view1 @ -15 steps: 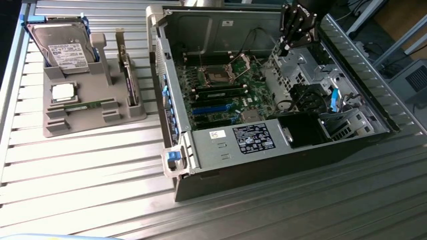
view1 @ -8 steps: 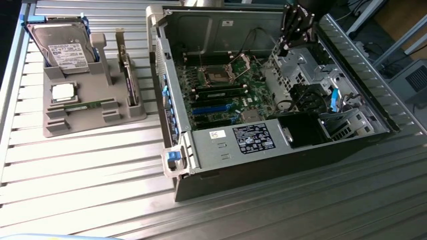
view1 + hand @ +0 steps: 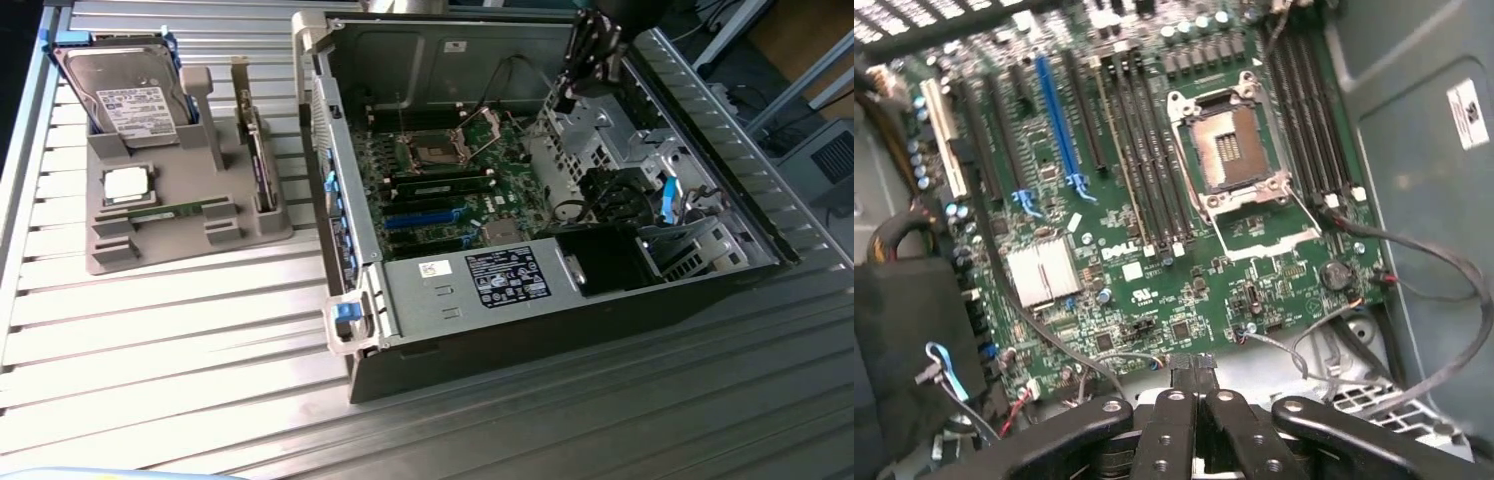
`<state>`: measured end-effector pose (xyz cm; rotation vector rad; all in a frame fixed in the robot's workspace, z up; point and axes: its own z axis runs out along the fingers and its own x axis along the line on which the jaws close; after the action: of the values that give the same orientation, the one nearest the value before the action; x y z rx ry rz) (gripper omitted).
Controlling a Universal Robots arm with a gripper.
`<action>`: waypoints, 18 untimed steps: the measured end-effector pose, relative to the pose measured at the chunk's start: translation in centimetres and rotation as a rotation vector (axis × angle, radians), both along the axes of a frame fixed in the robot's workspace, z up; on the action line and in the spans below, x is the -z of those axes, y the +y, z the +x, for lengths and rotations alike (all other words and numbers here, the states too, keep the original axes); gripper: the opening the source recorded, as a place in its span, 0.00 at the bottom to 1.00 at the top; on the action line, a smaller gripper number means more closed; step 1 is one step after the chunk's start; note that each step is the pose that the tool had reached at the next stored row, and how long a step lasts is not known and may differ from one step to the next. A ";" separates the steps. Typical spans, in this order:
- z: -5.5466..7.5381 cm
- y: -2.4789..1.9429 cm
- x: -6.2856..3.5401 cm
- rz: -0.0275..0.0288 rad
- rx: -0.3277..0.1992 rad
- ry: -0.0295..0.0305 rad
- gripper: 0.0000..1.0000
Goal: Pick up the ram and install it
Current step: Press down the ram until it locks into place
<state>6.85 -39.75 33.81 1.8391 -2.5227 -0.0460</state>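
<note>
Gripper: black two-finger gripper (image 3: 1199, 405) with linkage arms, nearest the wrist camera; fingers (image 3: 1176, 420) drawn together, nothing between them. In the exterior view the arm (image 3: 594, 45) hangs above the far end of the open case.

Below gripper: green Dell motherboard (image 3: 1154, 250) with bare silver CPU socket (image 3: 1229, 150), rows of black memory slots (image 3: 1154, 160) beside it, blue expansion slot (image 3: 1059, 115), square silver heatsink (image 3: 1041, 270).

Enclosure: grey steel desktop computer case (image 3: 441, 300) lying on its side with the cover off, on a ribbed metal table (image 3: 174, 330).

Ram location: thin green memory stick (image 3: 163, 211) with small dark chips, seated on edge in a slot of the grey moulded parts holder (image 3: 160, 250), at the exterior view's left, well apart from the case and the gripper.

Holder contents: silver hard drive (image 3: 127, 95) upright at the back, square processor chip (image 3: 127, 185) just behind the ram, upright expansion card with metal bracket (image 3: 251, 135) on the side nearer the case.

Handling estimate: light, rigid, thin; likely brittle under twist. Chips and edge contacts are fragile and should not take pinch load.

Grip point: judged best across the two flat faces near mid-length of the upper edge, clear of the holder walls, keeping the stick square.

Task status: ram not yet picked up. One dark module (image 3: 441, 187) already sits in the motherboard slots in the exterior view.
</note>
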 end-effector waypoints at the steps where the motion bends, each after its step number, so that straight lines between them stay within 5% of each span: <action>1: 0.0 0.00 0.00 0.0000 0.020 -0.0002 0.11; 6: 0.0 0.00 0.08 -0.0001 0.122 -0.0013 0.11; 18: 0.0 0.00 0.30 -0.0005 0.474 -0.0032 0.11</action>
<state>6.84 -39.75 33.50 1.1990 -2.8930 -0.0485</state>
